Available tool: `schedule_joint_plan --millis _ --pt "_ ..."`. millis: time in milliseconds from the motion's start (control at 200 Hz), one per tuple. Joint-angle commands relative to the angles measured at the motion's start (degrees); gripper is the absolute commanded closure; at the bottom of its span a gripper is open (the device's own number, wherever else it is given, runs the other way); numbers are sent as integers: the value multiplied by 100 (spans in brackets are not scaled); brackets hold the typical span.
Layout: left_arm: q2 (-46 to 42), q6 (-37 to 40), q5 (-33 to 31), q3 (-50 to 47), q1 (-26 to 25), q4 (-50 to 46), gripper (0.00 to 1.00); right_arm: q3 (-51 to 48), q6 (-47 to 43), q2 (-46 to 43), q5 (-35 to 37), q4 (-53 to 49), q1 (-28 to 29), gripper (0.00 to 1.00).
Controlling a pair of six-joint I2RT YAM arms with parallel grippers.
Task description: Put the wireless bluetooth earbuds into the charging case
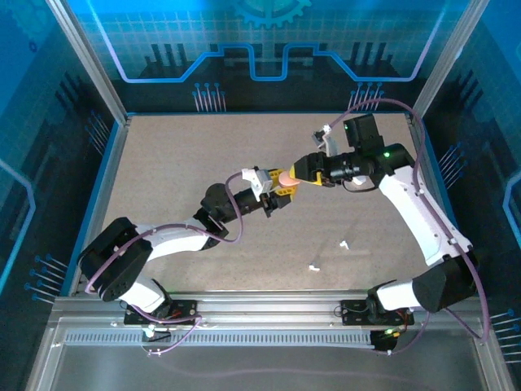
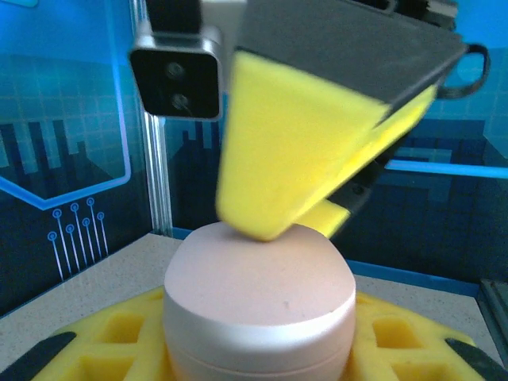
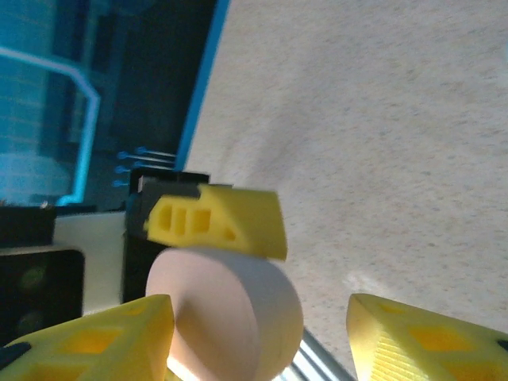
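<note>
Blue backlit walls ring an evenly lit table [image 1: 163, 187] with soft shadows. In the left wrist view the case [image 2: 258, 294] is sharp, the right gripper's pad [image 2: 294, 151] above it blurred. The right wrist view is dim at left.

A speckled beige tabletop [image 1: 179, 163] sits inside blue printed walls [image 1: 163, 41].

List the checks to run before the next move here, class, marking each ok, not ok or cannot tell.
1. Left gripper shut on the pink case: ok.
2. Right gripper open: ok.
3. Case lid open for loading: not ok, it looks closed.
4. Two white earbuds lying free on the table: ok.
5. Which way each earbud faces: cannot tell, too small.
</note>
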Motion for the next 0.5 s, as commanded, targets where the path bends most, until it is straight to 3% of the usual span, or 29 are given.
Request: schedule_joint_plan --millis 0,215,495 --pt "-189 -211 68 167 54 325 66 -335 417 -132 -1187 646 -141 37" --pt "-170 -283 298 236 64 334 66 -725 759 -46 -1632 1210 -160 40" --pt "-160 -367 522 288 104 255 65 -800 947 61 -1581 1410 -261 68"
